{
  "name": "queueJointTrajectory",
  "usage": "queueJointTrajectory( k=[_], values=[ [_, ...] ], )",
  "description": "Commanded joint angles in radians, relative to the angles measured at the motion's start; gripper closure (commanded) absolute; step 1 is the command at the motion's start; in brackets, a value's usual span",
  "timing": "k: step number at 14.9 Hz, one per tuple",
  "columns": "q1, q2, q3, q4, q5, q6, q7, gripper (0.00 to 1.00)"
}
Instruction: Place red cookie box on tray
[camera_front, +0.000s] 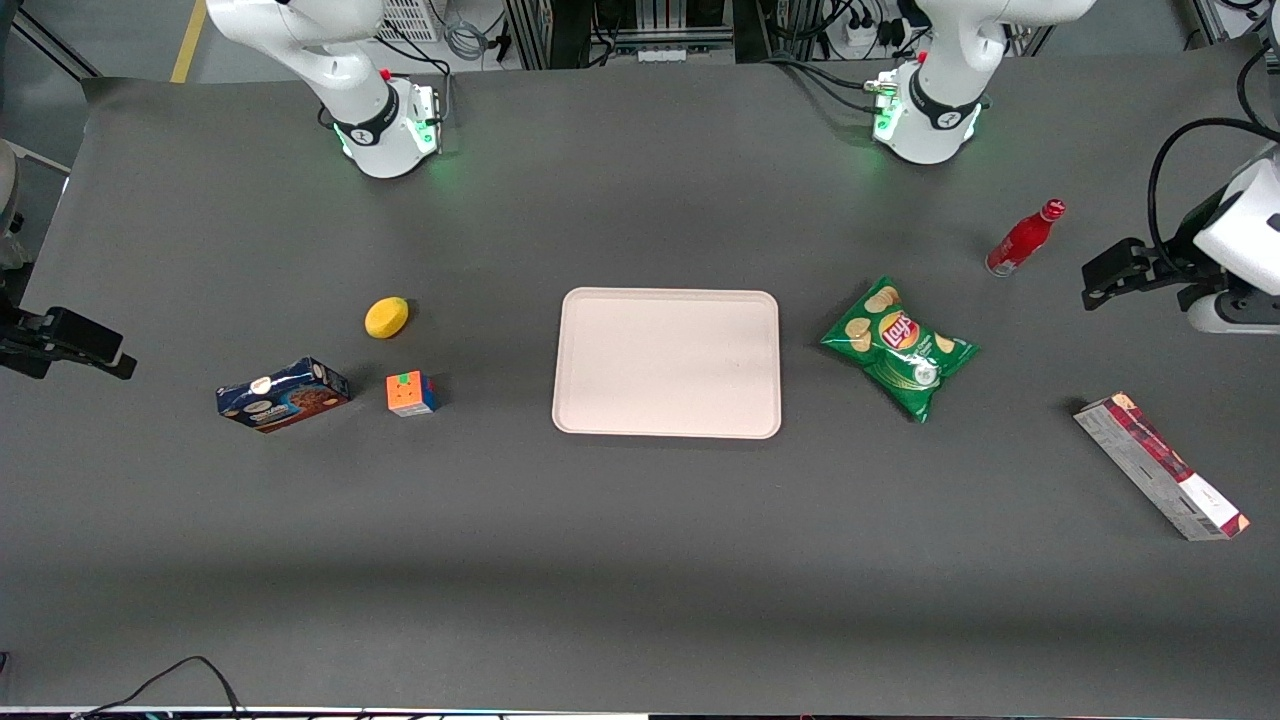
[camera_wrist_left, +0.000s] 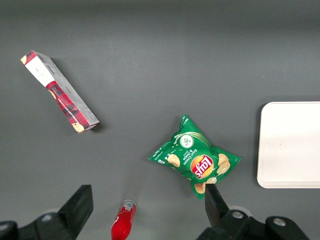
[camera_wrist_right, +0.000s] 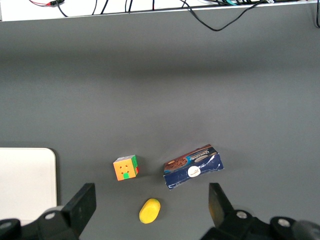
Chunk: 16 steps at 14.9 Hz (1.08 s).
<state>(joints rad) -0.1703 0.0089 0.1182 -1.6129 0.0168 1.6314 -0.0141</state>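
Two fingers (camera_wrist_left: 76, 206) of the left arm's gripper (camera_wrist_left: 145, 212) are standing wide apart and holding nothing. The gripper is hovering above the desk (camera_front: 640, 560) at the working arm's end, near the red bottle (camera_front: 1025, 237).

The red cookie box (camera_front: 1160, 466) is lying flat and askew at that same end, close to the desk's edge and nearer to the front camera than the gripper. Bare desk is lying open all around the box, and nothing is touching it. Its print is too small to read.

The tray (camera_front: 667, 362) is sitting at mid-desk, well apart from the box, with nothing on it. Between the two, a green chips bag (camera_front: 900, 347) reading "Lay's" is lying just beside the tray's short rim without touching it.

A blue cookie box (camera_front: 283, 394), a colour cube (camera_front: 411, 393) and a yellow fruit (camera_front: 386, 317) are sitting toward the parked arm's end, clear of the tray.
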Motion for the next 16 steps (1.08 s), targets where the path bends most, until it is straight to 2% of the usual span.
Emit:
queueJointTrajectory(
  k=[1, 3, 5, 6, 8, 12, 14, 16],
  values=[
    [0.017, 0.052, 0.027, 0.007, 0.008, 0.03, -0.01, 0.0],
    [-0.007, 0.097, 0.125, 0.002, -0.001, 0.06, -0.015, 0.0],
    [-0.006, 0.15, 0.21, -0.013, -0.009, 0.161, -0.012, 0.0],
    [-0.005, 0.193, 0.256, -0.016, -0.029, 0.217, -0.009, 0.0],
    [0.003, 0.313, 0.332, -0.013, -0.127, 0.309, 0.002, 0.0],
    [0.017, 0.454, 0.369, -0.025, -0.152, 0.531, 0.003, 0.0],
    [0.064, 0.508, 0.37, -0.024, -0.161, 0.597, 0.005, 0.0],
    [0.113, 0.584, 0.367, -0.013, -0.225, 0.678, 0.069, 0.0]
  ],
)
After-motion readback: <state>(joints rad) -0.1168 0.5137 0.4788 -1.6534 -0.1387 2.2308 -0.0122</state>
